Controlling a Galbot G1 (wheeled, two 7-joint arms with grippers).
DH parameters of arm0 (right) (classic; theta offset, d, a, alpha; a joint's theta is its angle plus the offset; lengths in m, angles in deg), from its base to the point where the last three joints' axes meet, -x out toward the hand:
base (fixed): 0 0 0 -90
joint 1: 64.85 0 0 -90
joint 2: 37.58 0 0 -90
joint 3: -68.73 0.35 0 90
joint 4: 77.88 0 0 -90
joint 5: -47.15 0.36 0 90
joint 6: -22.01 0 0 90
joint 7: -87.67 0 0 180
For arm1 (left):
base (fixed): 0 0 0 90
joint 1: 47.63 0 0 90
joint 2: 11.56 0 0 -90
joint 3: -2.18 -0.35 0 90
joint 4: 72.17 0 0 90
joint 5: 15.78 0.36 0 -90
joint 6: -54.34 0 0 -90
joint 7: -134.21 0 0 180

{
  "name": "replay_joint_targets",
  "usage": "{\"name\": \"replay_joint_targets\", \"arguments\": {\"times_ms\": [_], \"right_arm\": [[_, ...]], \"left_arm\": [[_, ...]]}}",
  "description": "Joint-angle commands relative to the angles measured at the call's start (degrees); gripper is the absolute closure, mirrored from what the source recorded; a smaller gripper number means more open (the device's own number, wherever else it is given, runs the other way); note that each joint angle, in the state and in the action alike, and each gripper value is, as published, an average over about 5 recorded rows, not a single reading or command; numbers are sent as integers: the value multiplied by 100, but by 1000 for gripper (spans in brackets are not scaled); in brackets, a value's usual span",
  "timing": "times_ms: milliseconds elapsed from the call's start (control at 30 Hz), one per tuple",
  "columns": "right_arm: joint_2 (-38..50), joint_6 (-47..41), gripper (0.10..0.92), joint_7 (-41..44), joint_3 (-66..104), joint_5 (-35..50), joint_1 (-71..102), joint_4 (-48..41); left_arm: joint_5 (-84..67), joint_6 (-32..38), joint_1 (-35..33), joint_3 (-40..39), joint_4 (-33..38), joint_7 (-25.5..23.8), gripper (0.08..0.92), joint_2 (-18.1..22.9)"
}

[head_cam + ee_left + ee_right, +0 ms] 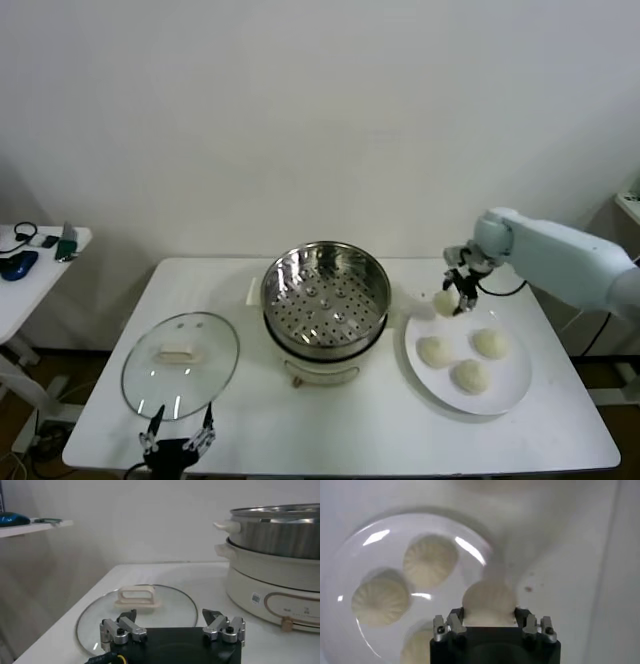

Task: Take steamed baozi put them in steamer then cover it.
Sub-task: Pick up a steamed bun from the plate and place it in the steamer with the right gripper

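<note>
- The right gripper has its jaws closed on one small round cream-white pleated dough bun, a finger pressed to each side of it.
- In the head view that right gripper holds the held bun lifted above the edge of the flat white round plate that faces the wall.
- Three more cream-white buns lie on that plate: one nearest the pot, one toward the table's right edge and one nearest the robot.
- The round shiny stainless-steel steamer pot stands mid-table on its white electric base, its perforated tray bare, well apart from the held bun.
- The left gripper hangs at the table's near edge, just beside the lid, jaws spread wide with nothing between them; the left wrist view shows its fingers apart.
- The round clear glass lid with a metal rim and beige bar handle lies flat on the white table, left of the steamer and not touching it.
- A small white side table at far left carries a blue object and some dark items.
</note>
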Motion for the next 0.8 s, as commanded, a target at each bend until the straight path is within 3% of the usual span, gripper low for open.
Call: {"name": "replay_joint_targets", "arguments": {"times_ms": [33,200,400,600,800], "right_arm": [[-439,1723,355,117,-1064,774,-2503,800],[-1072,2605,355,101,-1140,654,-2959,1604],[-1777,3003,361,-231,-980,-497,-2179,2164],[-2433,3539,364,-562,-284,-2386,-716,850],[-2972,4001,364,-882,329,-3518,204,-710]], "left_arm": [[51,8,-30,-5,69,3,177,-10],[85,7,-45,-19,96,-1,177,-12],[102,-13,-7,-22,99,-4,177,7],[124,-12,16,-21,87,-6,177,13],[136,1,19,-26,64,1,177,10]]}}
